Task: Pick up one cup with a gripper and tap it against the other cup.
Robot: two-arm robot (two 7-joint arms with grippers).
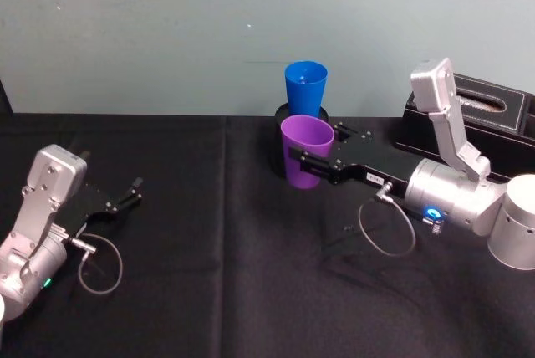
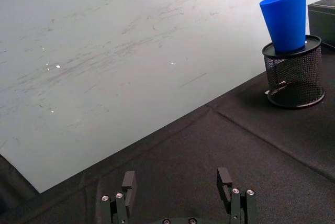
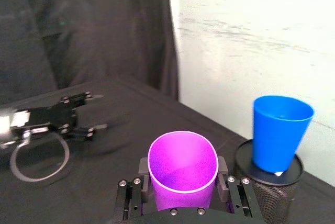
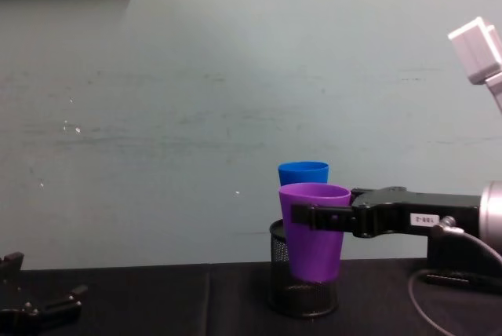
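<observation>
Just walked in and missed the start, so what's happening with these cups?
The right end effector is shut on the purple cup, holding it clear of the table. The blue cup sits atop the black mesh pen holder just beyond it, not touching. The left end effector lies open at the table's left side.

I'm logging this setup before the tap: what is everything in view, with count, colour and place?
tablecloth: 1, black, covering the table
mesh holder: 1, black, on the tablecloth near the wall
blue cup: 1, blue, standing on top of the mesh holder
purple cup: 1, purple, held above the tablecloth, in front of the mesh holder
tissue box: 1, black, back right
right gripper: 1, black, jaws shut on the purple cup
left gripper: 1, black, jaws open, low at the left
</observation>
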